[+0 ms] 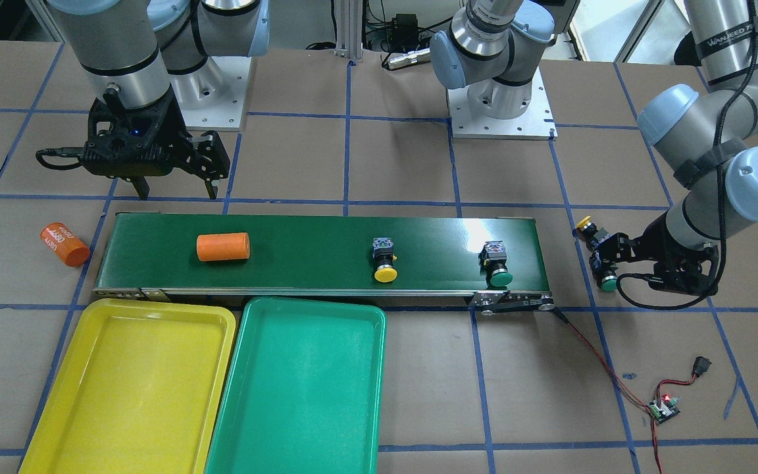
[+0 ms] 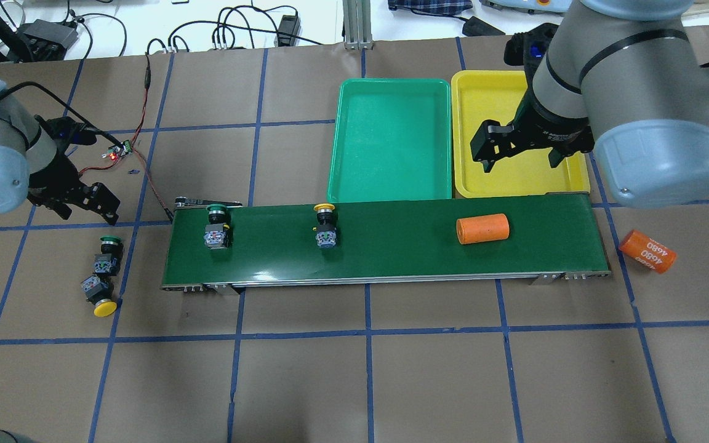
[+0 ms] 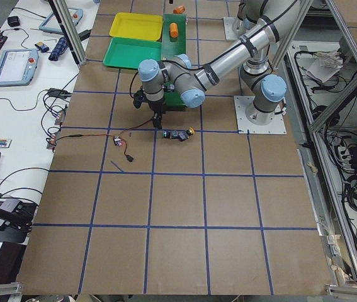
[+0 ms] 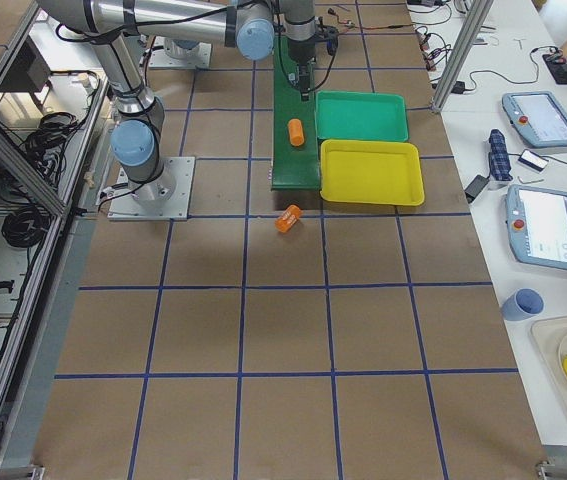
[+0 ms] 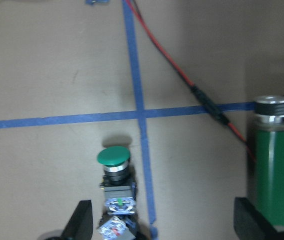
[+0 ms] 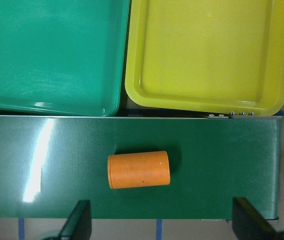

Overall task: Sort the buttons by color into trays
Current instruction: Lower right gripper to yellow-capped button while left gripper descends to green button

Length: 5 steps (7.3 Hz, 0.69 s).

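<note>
Four buttons, none sorted yet. Two lay on the belt (image 1: pixel 313 230), caps toward its tray side: yellow button (image 1: pixel 385 262) near the middle, green button (image 1: pixel 497 263) near the belt's left end. Two more lay on the table just off that left end: loose green button (image 2: pixel 108 253) and loose yellow button (image 2: pixel 99 298), caps pointing opposite ways. Their blocks were touching or nearly so; we could not tell which.

The green tray (image 1: pixel 300 388) and yellow tray (image 1: pixel 135 382) sat side by side along the belt's far edge, toward its right end. Neither held a button. We judged this placement to suit a short carry across the belt.

The left gripper (image 2: pixel 88 215) hung above the loose pair, jaws spread wide and holding nothing. In its wrist view the green cap sat nearer one finger. We judged it to be lining up on the loose green button. The right gripper (image 1: pixel 177 191) hung over the belt's right end, also spread wide and holding nothing, with an orange cylinder (image 1: pixel 223 247) below it.

Room for moving:
- The loose yellow button crowded its green neighbour, so a closing finger might nudge it.
- A red wire (image 5: pixel 182 75) ran off the belt's left corner, near the pair.
- The trays' raised rims called for a lift over them.
- A second cylinder (image 1: pixel 64 244) lay off the belt's right end, apart from the trays.
</note>
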### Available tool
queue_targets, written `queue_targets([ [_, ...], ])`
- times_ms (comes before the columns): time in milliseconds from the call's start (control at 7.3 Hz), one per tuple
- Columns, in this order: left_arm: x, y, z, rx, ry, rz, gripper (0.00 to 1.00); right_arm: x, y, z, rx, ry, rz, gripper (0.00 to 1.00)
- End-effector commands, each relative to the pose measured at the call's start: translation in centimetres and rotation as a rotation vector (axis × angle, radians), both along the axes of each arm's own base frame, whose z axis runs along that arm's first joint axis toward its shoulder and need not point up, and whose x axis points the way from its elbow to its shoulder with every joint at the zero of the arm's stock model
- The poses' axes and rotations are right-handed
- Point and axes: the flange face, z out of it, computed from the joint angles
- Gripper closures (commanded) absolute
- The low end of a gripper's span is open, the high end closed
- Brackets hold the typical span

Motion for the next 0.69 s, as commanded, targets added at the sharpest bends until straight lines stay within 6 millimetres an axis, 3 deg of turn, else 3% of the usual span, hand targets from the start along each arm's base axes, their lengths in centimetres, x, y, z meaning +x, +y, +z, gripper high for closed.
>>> queue_targets([
  [0, 0.9, 1.9, -4.3, 0.003, 0.004, -0.037, 0.0, 1.8, -0.5, -0.8, -0.022, -0.009, -0.007, 0.0],
  [137, 0.9, 1.9, -5.3, 0.023, 0.015, -0.04, 0.0, 3.3, -0.4, -1.7, -0.004, -0.014, -0.025, 0.0],
  [274, 1.0, 1.8, -5.9, 0.034, 0.016, -0.041, 0.13, 5.5, -0.1, -2.4, 0.009, -0.018, -0.028, 0.0],
  [411, 0.9, 1.8, -6.7, 0.048, 0.025, -0.038, 0.2, 7.3, -0.3, -3.2, -0.02, -0.028, -0.029, 0.0],
  [548, 0.9, 1.8, -7.0, 0.054, 0.028, -0.035, 0.42, 9.4, -0.5, -4.2, -0.037, -0.036, -0.017, 0.01],
])
